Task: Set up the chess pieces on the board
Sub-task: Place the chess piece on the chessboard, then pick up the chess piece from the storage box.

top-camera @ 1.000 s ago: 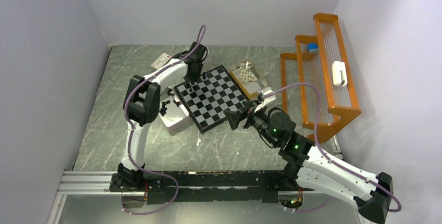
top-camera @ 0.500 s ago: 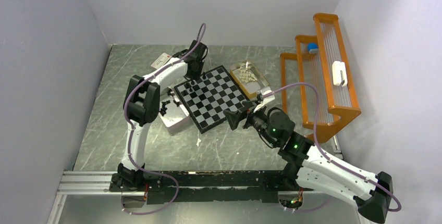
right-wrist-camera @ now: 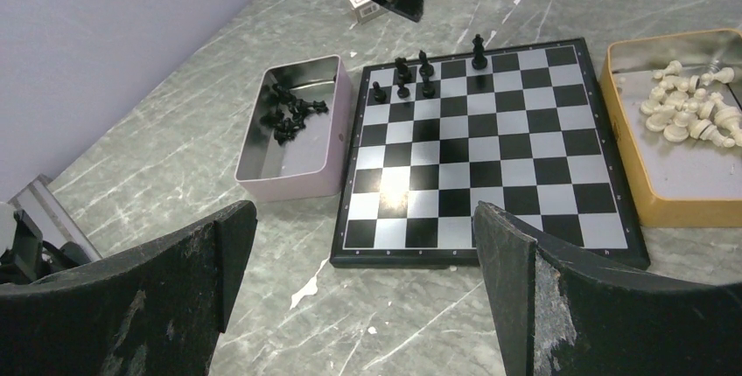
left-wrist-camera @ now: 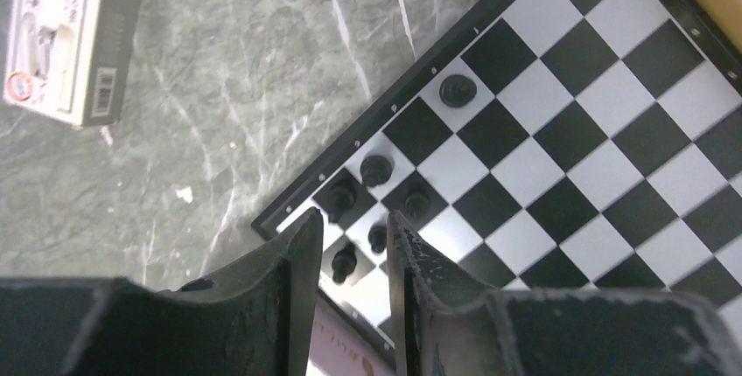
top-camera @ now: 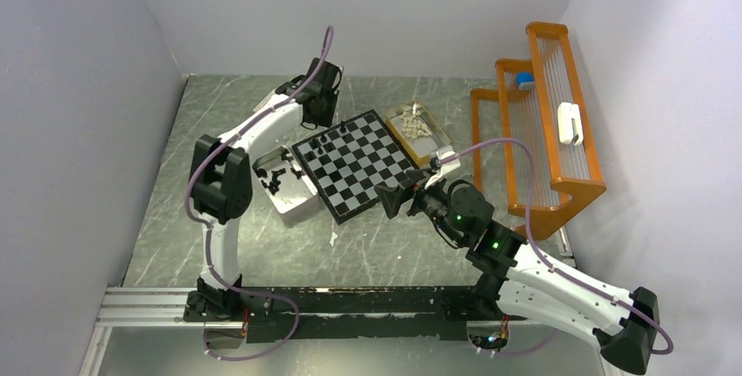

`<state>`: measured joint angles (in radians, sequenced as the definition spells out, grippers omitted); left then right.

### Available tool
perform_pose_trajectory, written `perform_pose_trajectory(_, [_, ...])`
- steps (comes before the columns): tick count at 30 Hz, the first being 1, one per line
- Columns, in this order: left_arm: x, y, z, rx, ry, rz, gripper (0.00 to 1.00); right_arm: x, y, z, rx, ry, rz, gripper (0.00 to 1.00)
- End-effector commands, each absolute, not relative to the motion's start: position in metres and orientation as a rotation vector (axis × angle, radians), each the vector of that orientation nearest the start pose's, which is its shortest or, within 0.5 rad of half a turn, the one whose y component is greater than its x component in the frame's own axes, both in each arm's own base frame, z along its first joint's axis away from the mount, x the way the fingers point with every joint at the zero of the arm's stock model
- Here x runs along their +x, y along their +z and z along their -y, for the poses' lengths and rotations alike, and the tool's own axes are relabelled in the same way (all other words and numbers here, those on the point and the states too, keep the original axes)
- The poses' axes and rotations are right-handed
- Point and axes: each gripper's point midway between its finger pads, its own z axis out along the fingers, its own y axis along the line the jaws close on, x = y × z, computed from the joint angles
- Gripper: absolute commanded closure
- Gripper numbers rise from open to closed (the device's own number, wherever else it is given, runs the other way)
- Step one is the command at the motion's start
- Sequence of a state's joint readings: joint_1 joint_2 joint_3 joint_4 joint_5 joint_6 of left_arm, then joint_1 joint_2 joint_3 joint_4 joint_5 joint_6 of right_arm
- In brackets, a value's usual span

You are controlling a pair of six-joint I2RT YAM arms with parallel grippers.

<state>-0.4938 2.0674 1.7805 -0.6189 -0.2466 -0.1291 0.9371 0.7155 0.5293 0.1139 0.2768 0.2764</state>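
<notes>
A: Where are the chess pieces?

B: Six tiny black chessmen (right-wrist-camera: 403, 74) cluster in the far left corner of the flat black-and-white checked chessboard (right-wrist-camera: 490, 175). More lie in the pale pink metal tin (right-wrist-camera: 289, 188) just beside its left edge. Cream-white chessmen (right-wrist-camera: 691, 118) fill the tan tray (right-wrist-camera: 682, 212) on its right.

A: And the grippers?

B: The left gripper (left-wrist-camera: 353, 217) hangs over that corner, jaws a little apart, gripping nothing. The right gripper (right-wrist-camera: 363, 214) hovers by the near edge, spread wide, empty.

A: Anything else about? Any writing?

B: A white cardboard box (left-wrist-camera: 66, 35) lies on the grey marbled table (left-wrist-camera: 245, 87) beyond the corner. It has red labels and a barcode, with print too small to read. An orange rack (top-camera: 560, 131) stands far right.
</notes>
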Motion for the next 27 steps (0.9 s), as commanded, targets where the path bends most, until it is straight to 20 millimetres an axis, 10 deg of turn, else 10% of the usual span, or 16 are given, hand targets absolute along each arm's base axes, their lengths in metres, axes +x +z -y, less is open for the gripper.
perform_pose_trajectory(1, [0.455, 0.150, 0.205, 0.299, 0.008, -2.363, 0.62, 0.218, 0.255, -0.233, -0.323, 0.712, -1.619, 0.00])
perform_pose_trajectory(18, [0.382, 0.129, 0.133, 0.142, -0.031, -2.450, 0.62, 0.217, 0.249, -0.231, -0.318, 0.714, -1.626, 0.00])
perform_pose_trajectory(27, [0.365, 0.105, 0.114, 0.454, 0.057, -2.500, 0.57, 0.216, 0.251, -0.233, -0.329, 0.721, -1.617, 0.00])
